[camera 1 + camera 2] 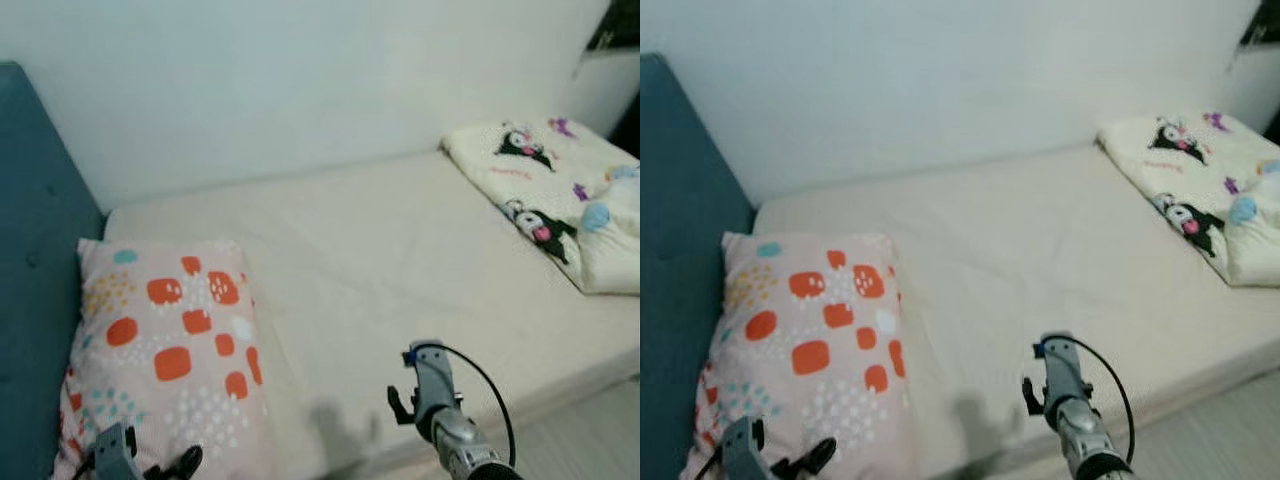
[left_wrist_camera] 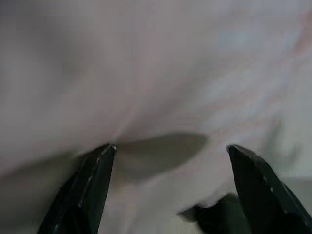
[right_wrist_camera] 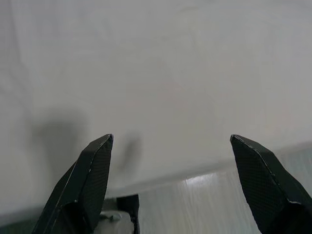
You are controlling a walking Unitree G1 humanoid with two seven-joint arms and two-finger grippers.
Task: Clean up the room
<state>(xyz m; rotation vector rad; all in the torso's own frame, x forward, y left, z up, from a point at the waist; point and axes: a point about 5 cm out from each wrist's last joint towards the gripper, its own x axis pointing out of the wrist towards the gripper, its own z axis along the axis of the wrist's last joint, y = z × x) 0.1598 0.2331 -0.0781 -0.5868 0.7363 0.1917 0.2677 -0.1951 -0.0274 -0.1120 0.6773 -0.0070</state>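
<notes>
Pillow, pink w/ orange and teal blotches (image 1: 165,350), lies at the head end of the cream-sheeted bed (image 1: 400,250), beside the teal padded headboard (image 1: 30,270). Folded cream blanket w/ black cartoon figures (image 1: 555,195) sits at the far end. Left gripper (image 2: 170,148) hovers over the pillow, fingers wide. Right gripper (image 3: 170,139) over bed's near edge, fingers wide, holding nothing.

pillow (image 1: 165,345) left on bed (image 1: 400,260), blanket (image 1: 560,190) right
</notes>
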